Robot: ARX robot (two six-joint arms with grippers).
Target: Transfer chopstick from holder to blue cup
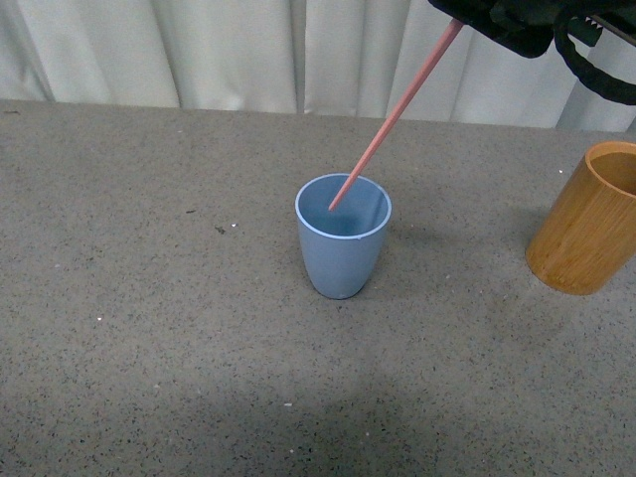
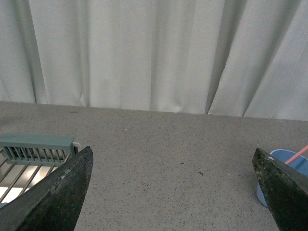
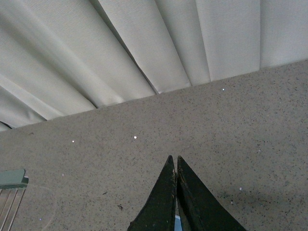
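A pink-red chopstick (image 1: 396, 115) slants down from my right gripper (image 1: 459, 20) at the top right of the front view, its lower end inside the light blue cup (image 1: 343, 237). The right gripper is shut on the chopstick's upper end. In the right wrist view its fingers (image 3: 174, 166) are pressed together and the chopstick is hidden. The orange-brown holder (image 1: 586, 219) stands at the right edge, tilted, with no sticks showing in it. My left gripper (image 2: 173, 192) is open and empty over the table; the blue cup (image 2: 288, 163) and a bit of the chopstick (image 2: 299, 153) show by one finger.
The grey speckled table (image 1: 149, 298) reaches back to a white curtain (image 1: 199, 50). A pale green slatted rack (image 2: 36, 147) sits on the table beside my left gripper; its corner also shows in the right wrist view (image 3: 12, 179).
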